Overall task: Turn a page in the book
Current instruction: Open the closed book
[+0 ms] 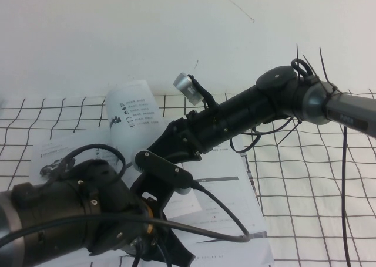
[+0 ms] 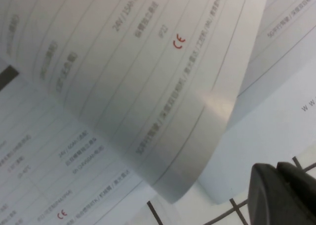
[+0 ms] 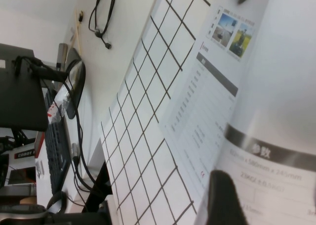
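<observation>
High view: one book (image 1: 226,211) flat on gridded surface (image 1: 305,179), mostly hidden by two arms; one page (image 1: 134,111) raised, curling. Right gripper (image 1: 170,139) at page, released. Left wrist view: page arched; left gripper (image 2: 284,193) cut off, state indeterminable. Right wrist view: fingertip (image 3: 224,198) beside page.

The glossy white page (image 2: 148,86) bears grey text and a red mark above a white, black-gridded cloth (image 1: 305,179).

I see the book (image 1: 226,220) lying open on the gridded table (image 1: 317,179). One page (image 1: 134,117) curls upright mid-book. My right gripper (image 1: 176,139) reaches in beside that page; my left gripper (image 1: 158,246) sits low over the near pages.
</observation>
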Available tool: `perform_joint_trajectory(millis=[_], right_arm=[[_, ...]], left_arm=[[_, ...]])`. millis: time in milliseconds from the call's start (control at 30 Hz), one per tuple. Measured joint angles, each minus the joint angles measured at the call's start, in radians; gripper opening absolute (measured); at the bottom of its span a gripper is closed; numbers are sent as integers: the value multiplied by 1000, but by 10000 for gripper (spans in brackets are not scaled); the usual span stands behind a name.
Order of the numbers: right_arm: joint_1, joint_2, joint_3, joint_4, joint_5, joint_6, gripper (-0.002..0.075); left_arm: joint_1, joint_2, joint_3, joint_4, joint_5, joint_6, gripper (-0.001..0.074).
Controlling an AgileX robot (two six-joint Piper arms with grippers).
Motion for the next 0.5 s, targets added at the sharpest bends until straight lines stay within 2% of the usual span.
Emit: perform_joint_trajectory(millis=[267,500], right_arm=[[0,0,0,0,8,0,386],[0,0,0,6,17,0,386]], left_arm=[[0,36,0,143,-6,-132,-3],[-2,36,0,185,-6,-173,-3]])
